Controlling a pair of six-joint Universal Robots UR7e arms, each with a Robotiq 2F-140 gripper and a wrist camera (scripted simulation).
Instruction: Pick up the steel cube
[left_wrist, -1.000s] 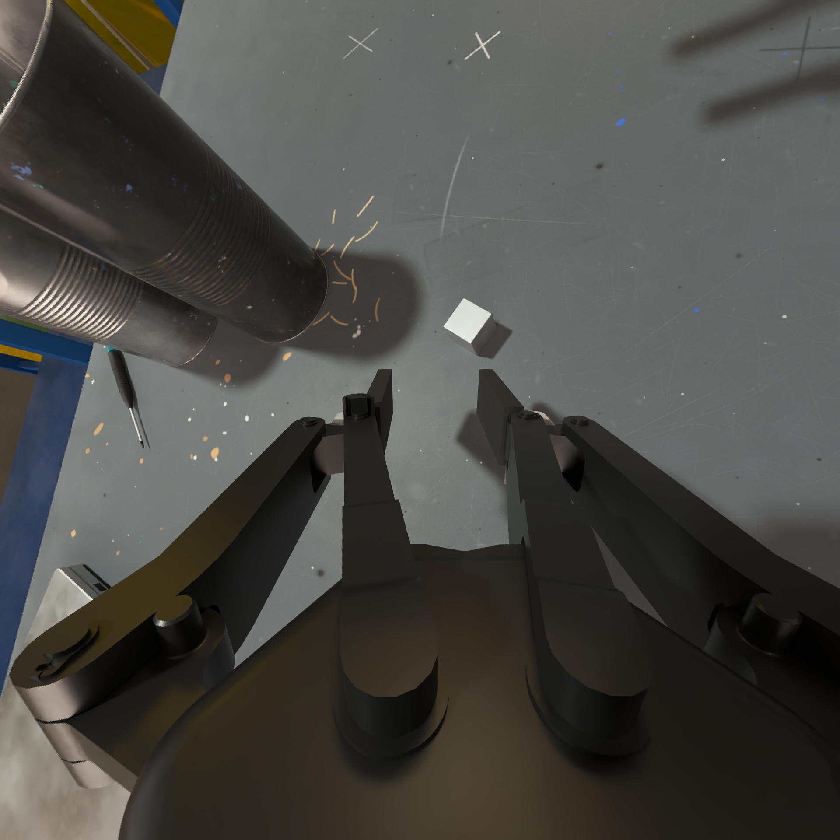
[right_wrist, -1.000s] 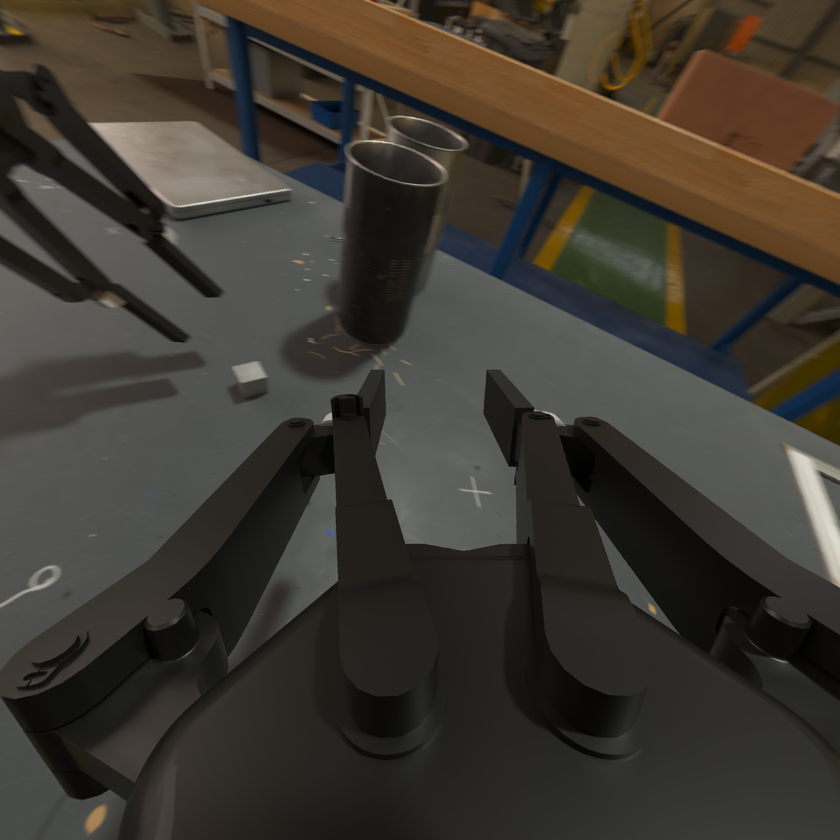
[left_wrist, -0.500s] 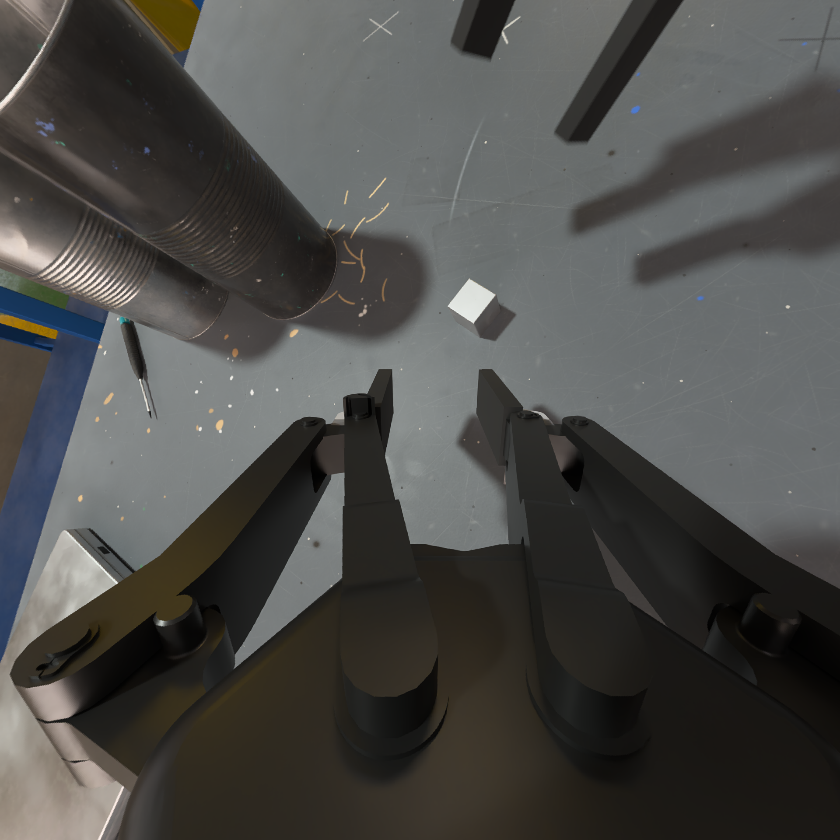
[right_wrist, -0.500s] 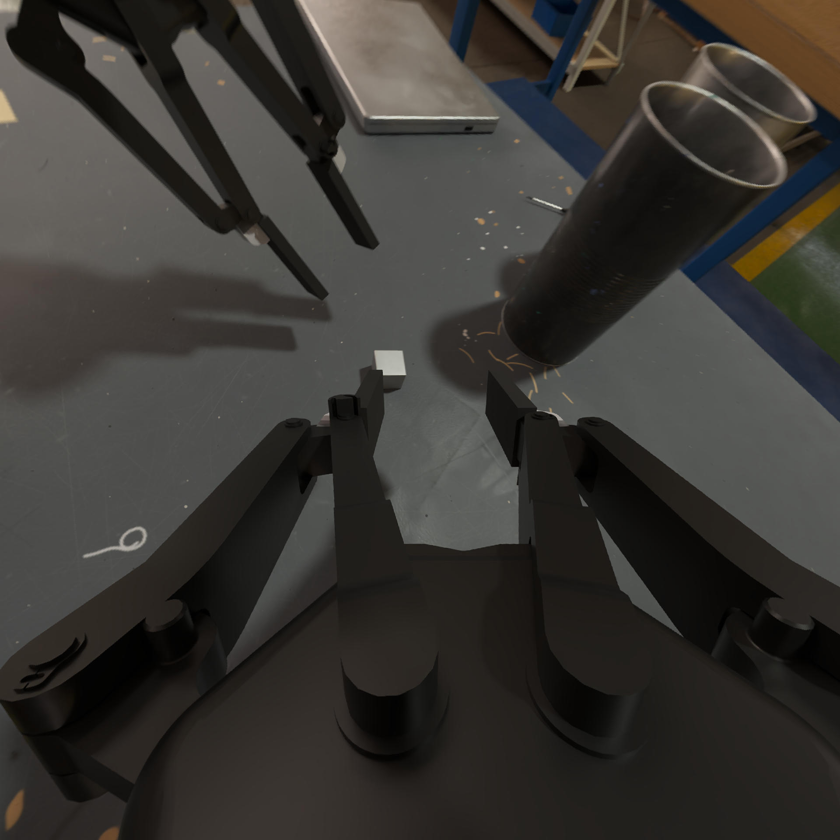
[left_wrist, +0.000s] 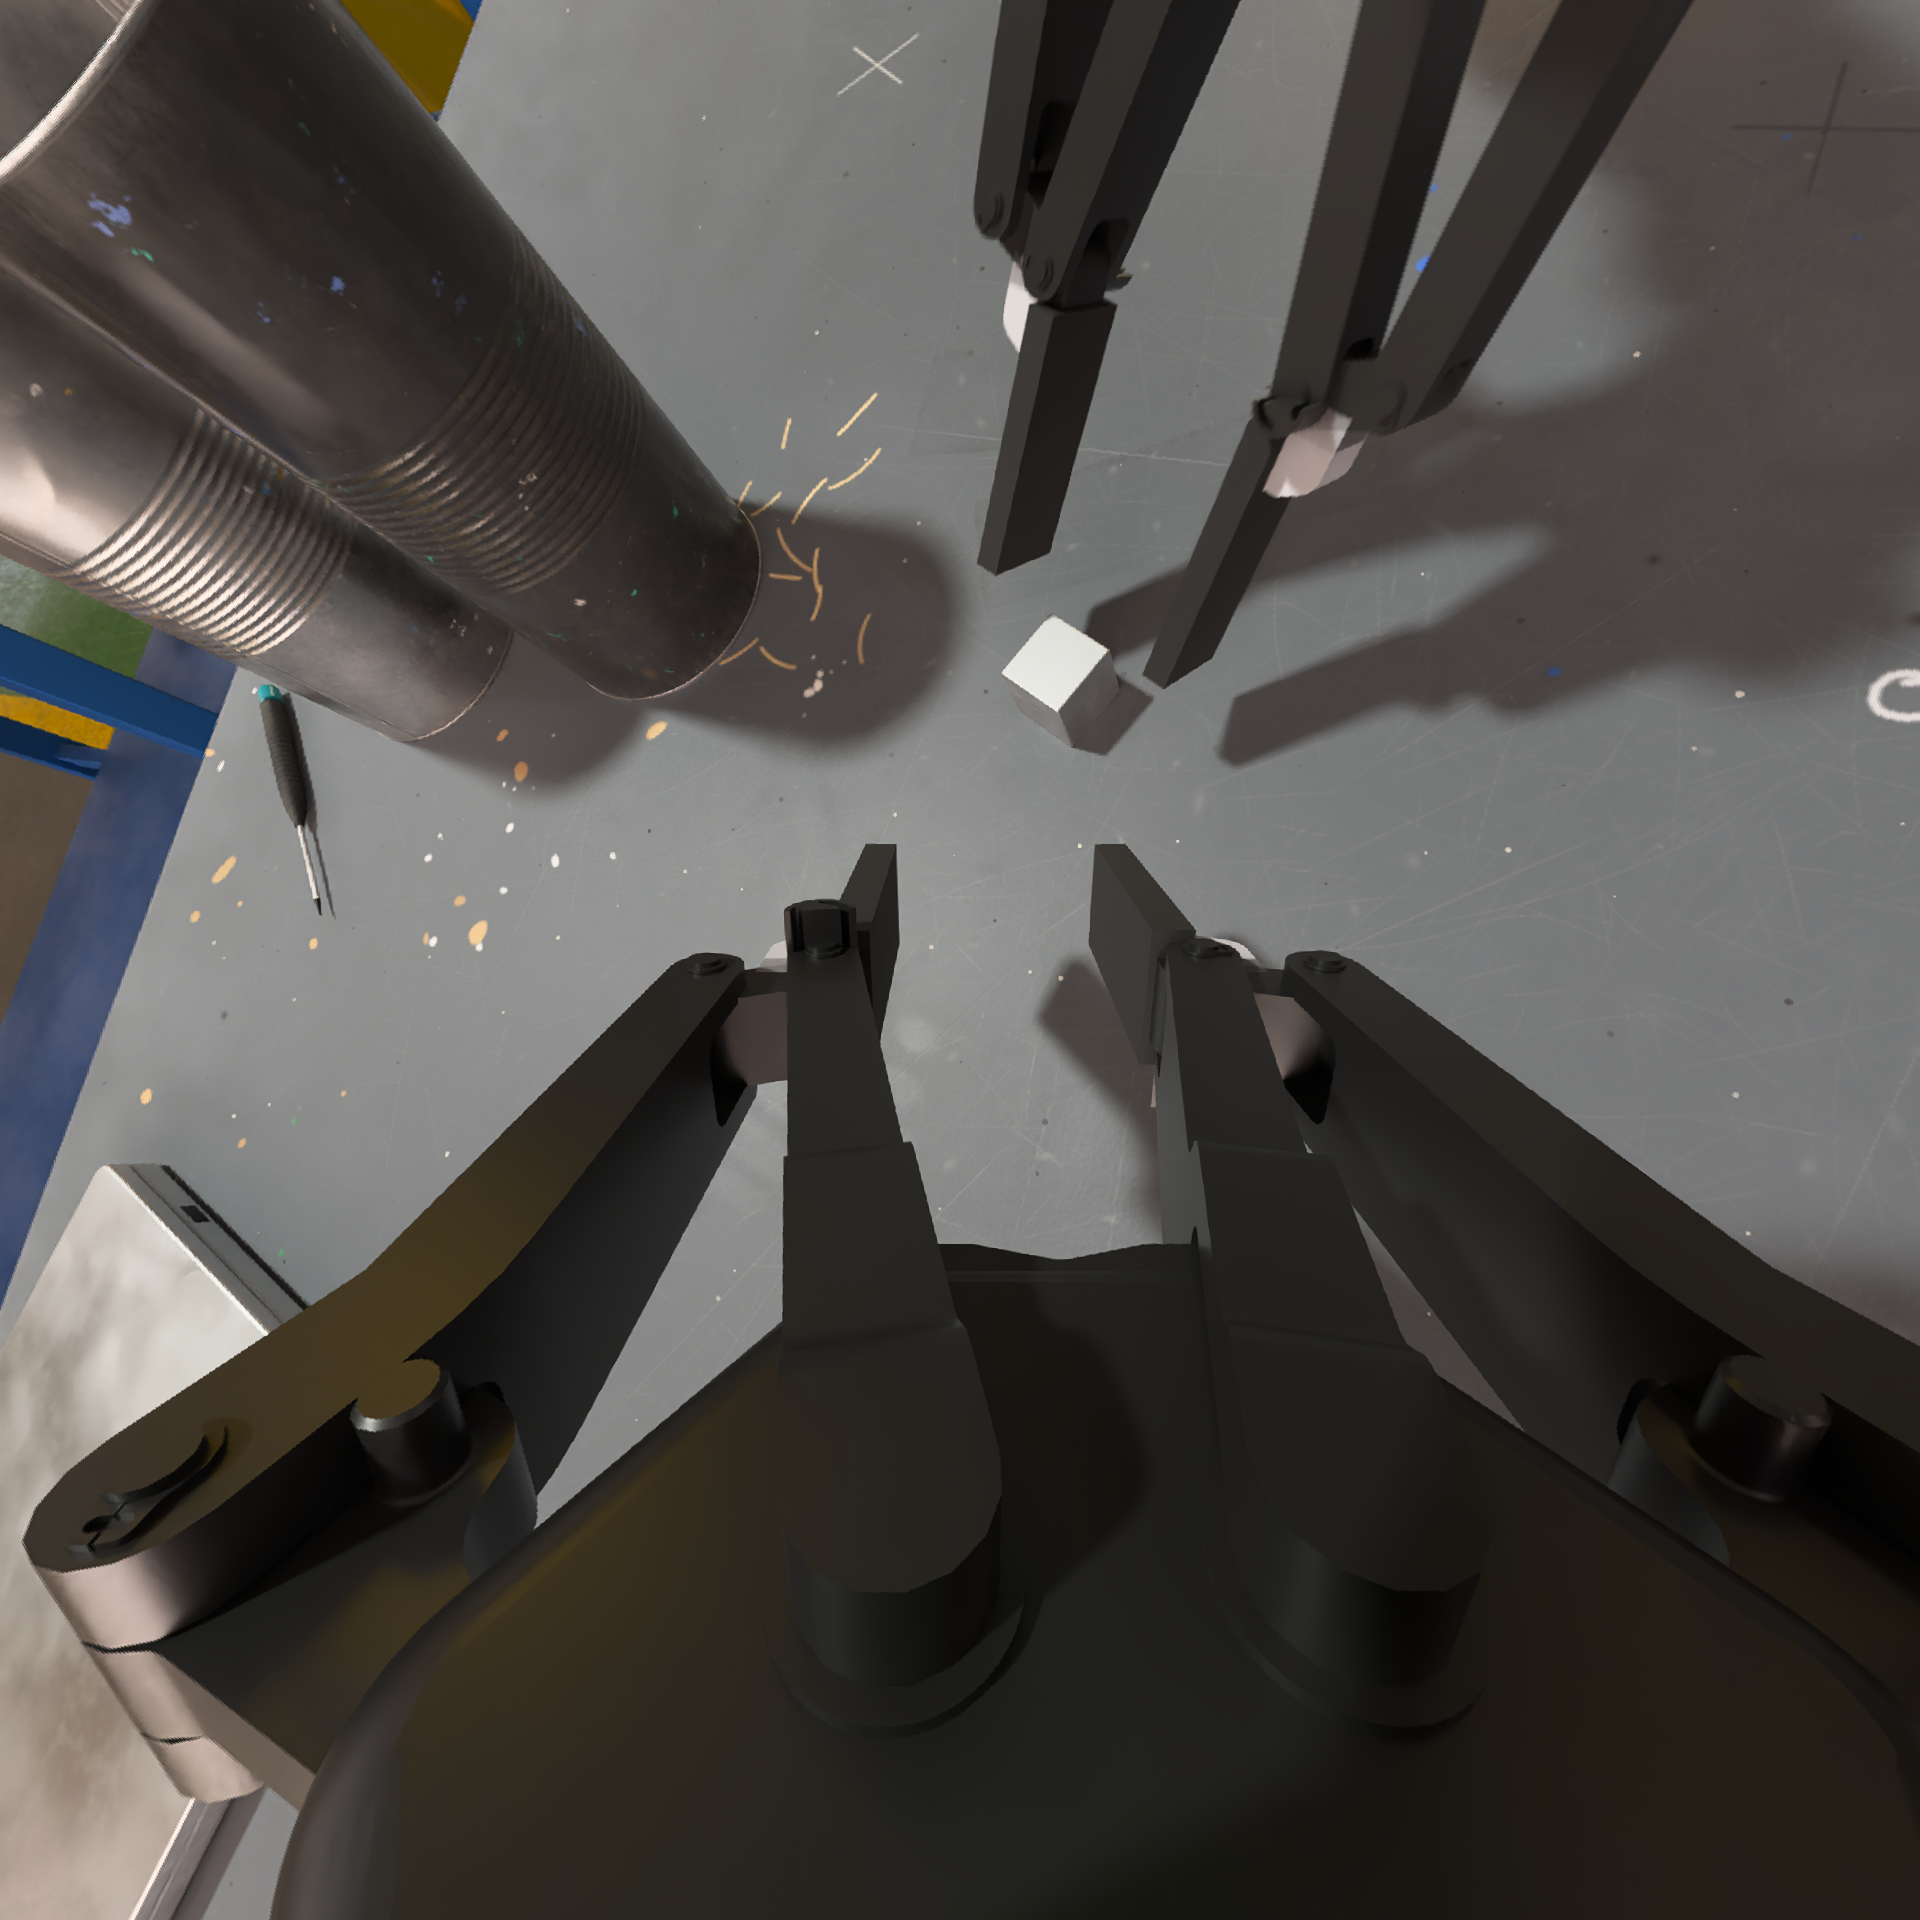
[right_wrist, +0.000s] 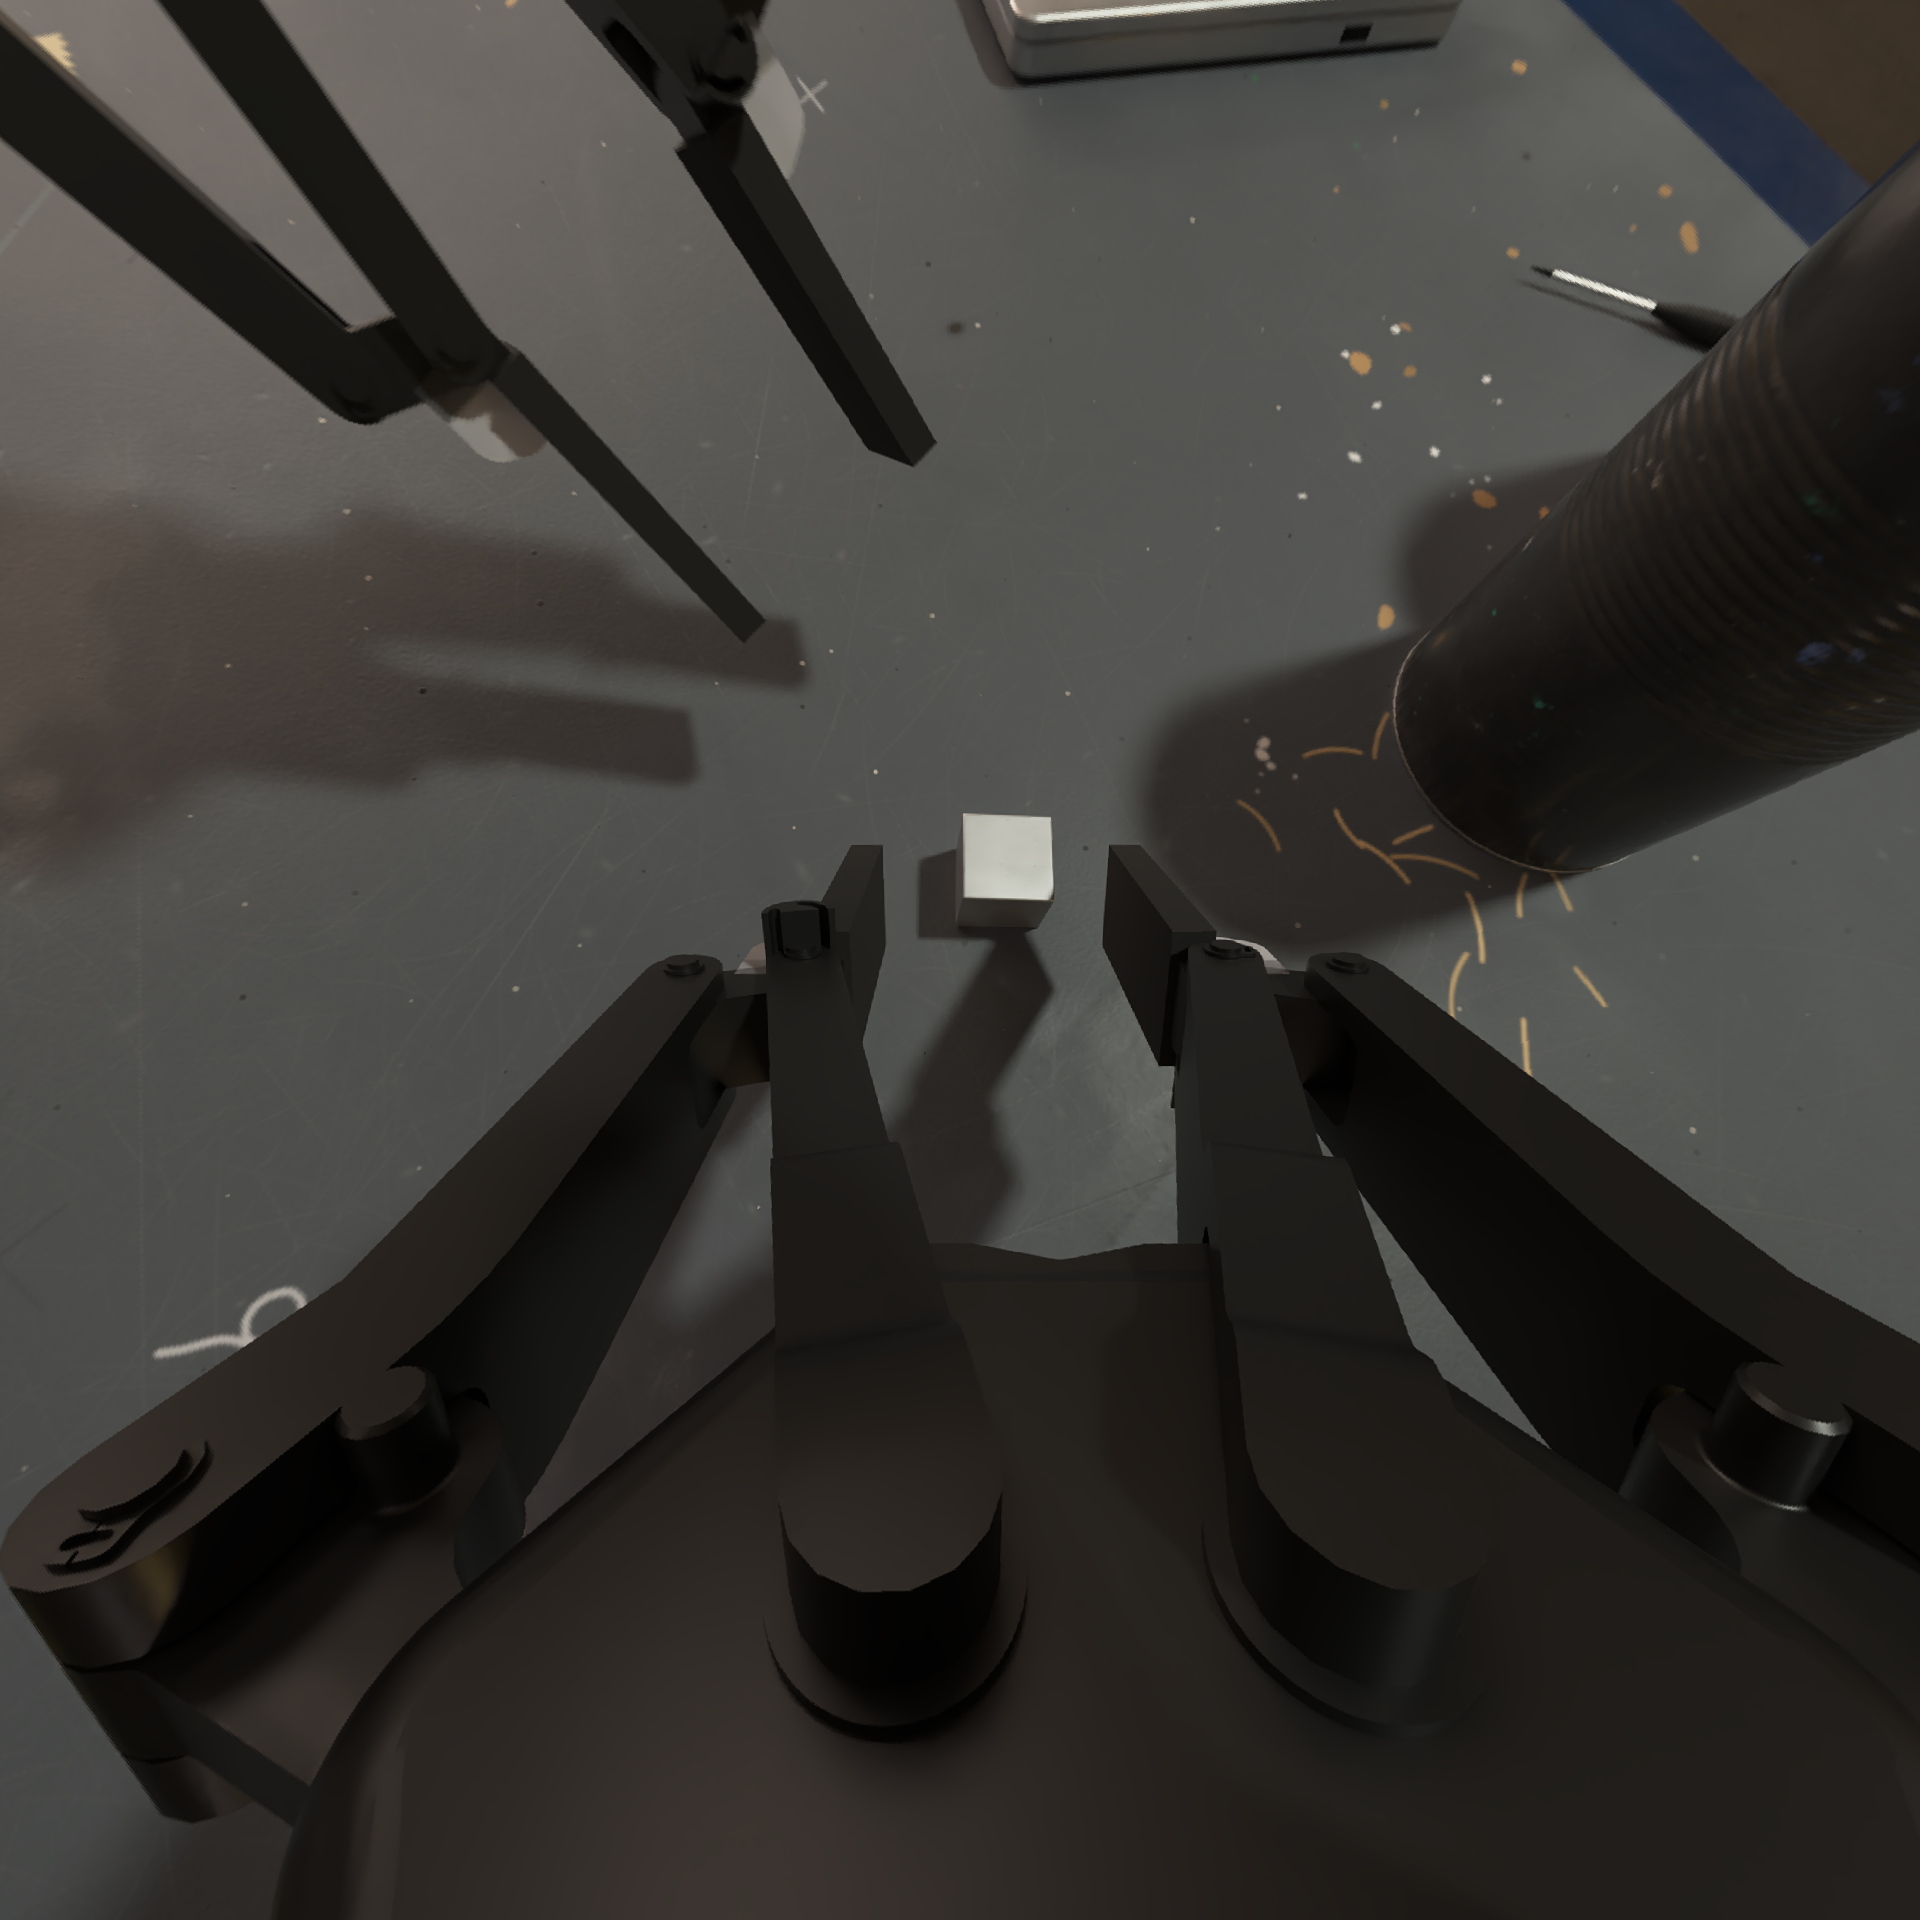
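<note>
Steel cube (right_wrist: 1004, 871) sits between your right gripper's (right_wrist: 992, 883) spread fingers — lower squarely, close evenly on flat faces, and keep the open, empty left gripper (left_wrist: 992, 883) clear.

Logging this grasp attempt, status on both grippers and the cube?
Right gripper open, fingers straddling steel cube. Left gripper open, empty, hovering short of it. Cube on table, untouched. Ribbed metal cups beside, not blocking.

Matt pale steel cube (right_wrist: 1004, 871) on scratched grey tabletop (right_wrist: 1039, 520).
</note>
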